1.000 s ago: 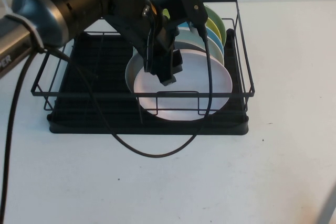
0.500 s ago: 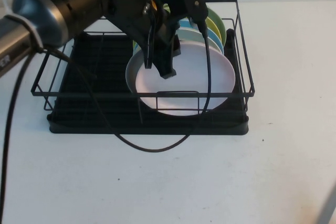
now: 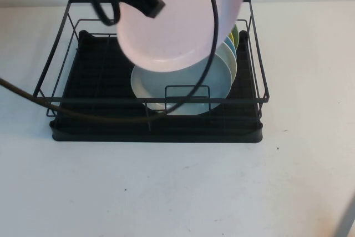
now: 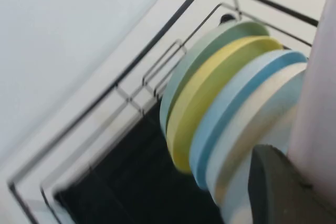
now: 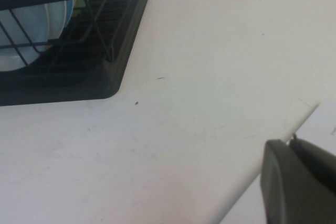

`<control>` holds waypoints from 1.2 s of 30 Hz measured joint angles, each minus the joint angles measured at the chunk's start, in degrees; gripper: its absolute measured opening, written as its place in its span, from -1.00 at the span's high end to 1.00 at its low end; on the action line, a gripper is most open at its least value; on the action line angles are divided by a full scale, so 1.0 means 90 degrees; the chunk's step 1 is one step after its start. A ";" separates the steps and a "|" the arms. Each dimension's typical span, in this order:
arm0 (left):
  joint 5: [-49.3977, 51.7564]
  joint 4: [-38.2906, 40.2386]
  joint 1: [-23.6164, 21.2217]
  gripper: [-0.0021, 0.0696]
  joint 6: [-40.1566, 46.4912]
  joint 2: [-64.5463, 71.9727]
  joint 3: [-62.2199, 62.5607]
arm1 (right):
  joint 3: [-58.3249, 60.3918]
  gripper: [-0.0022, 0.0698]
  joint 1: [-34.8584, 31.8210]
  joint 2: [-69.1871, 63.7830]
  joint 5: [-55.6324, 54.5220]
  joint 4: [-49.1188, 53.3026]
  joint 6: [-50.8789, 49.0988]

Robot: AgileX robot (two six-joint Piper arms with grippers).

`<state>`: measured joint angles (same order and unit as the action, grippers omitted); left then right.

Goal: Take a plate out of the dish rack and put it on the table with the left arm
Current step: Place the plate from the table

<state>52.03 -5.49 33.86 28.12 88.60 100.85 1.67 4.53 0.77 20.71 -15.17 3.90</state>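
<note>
— Where's the round pale pink matte plate [image 3: 180, 23]?

— I have it pinched at the rim in the left gripper [image 3: 148, 5] jaws, tilted, above the black wire dish rack [image 3: 256, 70].

— Next?

— Bare white table [image 3: 183, 187] lies in front of the rack. Right gripper [image 5: 296, 182] sits beside it; can't tell its jaws.

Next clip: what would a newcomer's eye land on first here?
The pale pink plate stands out first: it is held in the air above the back of the black dish rack, gripped by the left claw at its upper left edge. Below it, the remaining plates stand on edge on the rack's right side, a pale blue-grey one in front. The right claw hangs over bare table, off to the rack's right.
</note>
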 joint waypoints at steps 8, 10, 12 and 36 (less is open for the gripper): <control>0.1545 0.1536 -0.0883 0.79 -0.0912 -0.0261 -0.0055 | 0.0000 1.00 0.0000 0.0000 0.0000 0.0000 0.0000; 0.1646 0.2780 -0.1244 0.79 -0.0483 -0.0289 -0.0219 | 0.0000 1.00 0.0000 0.0000 0.0000 0.0000 0.0000; 0.1659 0.3662 -0.1562 0.79 -0.0091 -0.0399 -0.0504 | 0.0000 1.00 0.0000 0.0000 0.0000 0.0000 0.0000; -0.0408 0.9488 -0.3569 0.80 0.3070 -0.1960 -0.8865 | 0.0000 1.00 0.0000 0.0000 0.0000 0.0000 0.0000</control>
<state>48.35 79.91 1.74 55.75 70.96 21.06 1.67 4.53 0.77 20.71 -15.17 3.90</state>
